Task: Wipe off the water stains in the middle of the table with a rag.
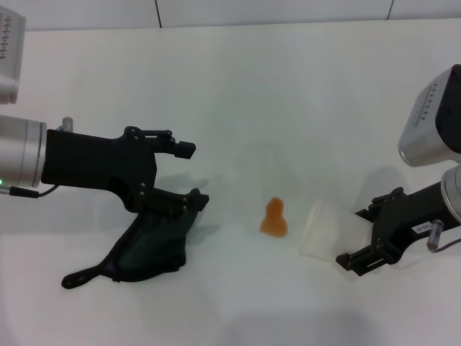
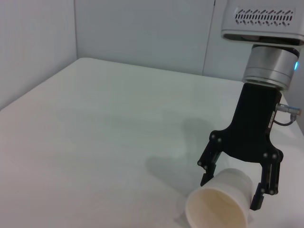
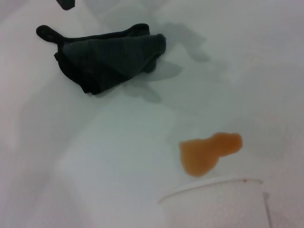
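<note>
Head view | left gripper gaping wide, hovering over rag | water stains lying beyond rag toward right gripper, which is gripping cup | left arm nearer rag on counter

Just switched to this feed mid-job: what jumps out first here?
The orange water stains stand out at the middle of the white table, not yet wiped. Just beside them, toward the robot's right, a white plastic cup lies tipped on its side with the right gripper closed around it. On the other side, the left gripper hangs open above the dark rag, which lies crumpled on the table.
</note>
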Available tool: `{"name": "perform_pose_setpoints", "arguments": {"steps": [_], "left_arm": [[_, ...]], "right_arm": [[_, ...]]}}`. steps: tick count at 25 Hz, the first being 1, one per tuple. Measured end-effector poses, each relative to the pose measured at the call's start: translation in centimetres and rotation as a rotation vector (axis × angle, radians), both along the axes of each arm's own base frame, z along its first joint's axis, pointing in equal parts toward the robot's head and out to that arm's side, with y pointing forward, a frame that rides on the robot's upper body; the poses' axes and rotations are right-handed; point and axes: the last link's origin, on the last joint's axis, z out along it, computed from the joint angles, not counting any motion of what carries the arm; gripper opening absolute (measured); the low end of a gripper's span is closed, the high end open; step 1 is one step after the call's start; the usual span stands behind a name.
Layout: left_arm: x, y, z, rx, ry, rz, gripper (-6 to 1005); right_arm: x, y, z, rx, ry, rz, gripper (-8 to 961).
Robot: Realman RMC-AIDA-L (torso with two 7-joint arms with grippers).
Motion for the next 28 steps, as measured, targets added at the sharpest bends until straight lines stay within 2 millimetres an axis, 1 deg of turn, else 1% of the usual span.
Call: {"name": "perform_pose_setpoints", "arguments": {"steps": [15,19,22,24,28], "left_arm": [[0.0,0.0,-0.1,0.000,0.000,0.001,890],[0.0,0.0,-0.1,0.000,0.000,0.002,890],[-0.2,-0.1,0.0,0.001,0.000,0.005,890],[-0.3,-0.2,0.0,0.003,0.001,0.002,890],[-0.3,-0.2,0.0,0.006,0.000,-0.002,889]], "right_arm": [[0.2,0.1,0.0,0.002,0.002,-0.013,770],[-0.2,0.1,0.2,0.009,0.007,-0.004,738],[-0.9,0.4,1.1,0.040,0.023,0.016,719],[-1.3,0.7,2.1,0.081,0.044,0.023,719],[-0.9,1.3,3.6,0.129,0.088,0.019,719]]}}
